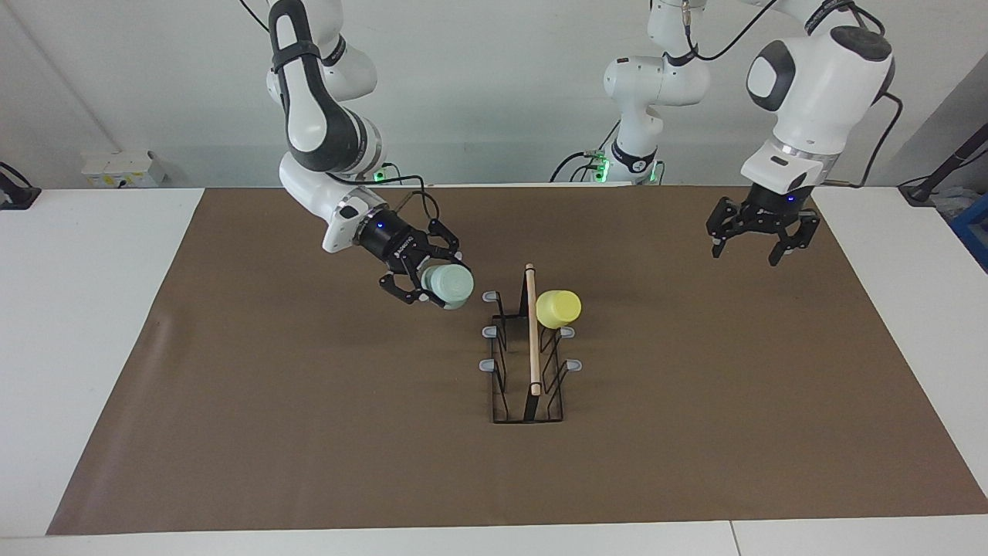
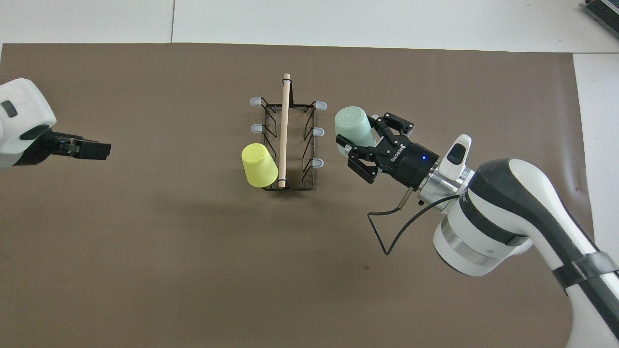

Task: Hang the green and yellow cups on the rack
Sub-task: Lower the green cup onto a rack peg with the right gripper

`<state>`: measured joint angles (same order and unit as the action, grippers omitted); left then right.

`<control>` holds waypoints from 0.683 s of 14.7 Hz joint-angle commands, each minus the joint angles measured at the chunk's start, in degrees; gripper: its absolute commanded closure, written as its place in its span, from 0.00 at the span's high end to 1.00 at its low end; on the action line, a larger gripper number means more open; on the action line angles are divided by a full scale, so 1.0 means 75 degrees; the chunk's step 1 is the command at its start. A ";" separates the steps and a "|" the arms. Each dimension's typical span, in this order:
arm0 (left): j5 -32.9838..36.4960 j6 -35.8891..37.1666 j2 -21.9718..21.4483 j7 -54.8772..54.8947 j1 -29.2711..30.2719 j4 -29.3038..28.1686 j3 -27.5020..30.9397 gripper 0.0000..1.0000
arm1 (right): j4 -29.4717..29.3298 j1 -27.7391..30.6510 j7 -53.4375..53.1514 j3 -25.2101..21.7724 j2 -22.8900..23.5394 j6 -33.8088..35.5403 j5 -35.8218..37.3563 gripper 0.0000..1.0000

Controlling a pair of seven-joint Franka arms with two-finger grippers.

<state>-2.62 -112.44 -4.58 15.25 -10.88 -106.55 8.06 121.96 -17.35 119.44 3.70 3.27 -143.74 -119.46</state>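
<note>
Item: green cup point(image 1: 448, 285), clamped in the right pincer point(image 1: 429, 283) at centre frame, tilted base-first toward the rack point(image 1: 528, 349), just beside its uppermost grey prong point(image 1: 489, 296), with open mat all around. Yellow cup point(image 1: 558, 307) hangs on the rack's right-hand upper prong. Left pincer point(image 1: 757, 239), wide and empty, moves at upper right over the tabletop point(image 1: 93, 309), away from the rack.
</note>
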 commanded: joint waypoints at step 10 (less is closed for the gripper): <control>0.0361 0.3061 0.0389 0.0487 0.0455 0.1972 -0.0101 1.00 | 0.0098 -0.0732 0.2718 0.0022 0.0185 -0.0135 -0.2291 0.00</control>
<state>-0.83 -92.51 -3.47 17.96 -9.10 -94.73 8.96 122.42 -21.14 135.09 3.80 3.90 -144.26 -131.23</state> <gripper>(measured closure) 0.000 0.322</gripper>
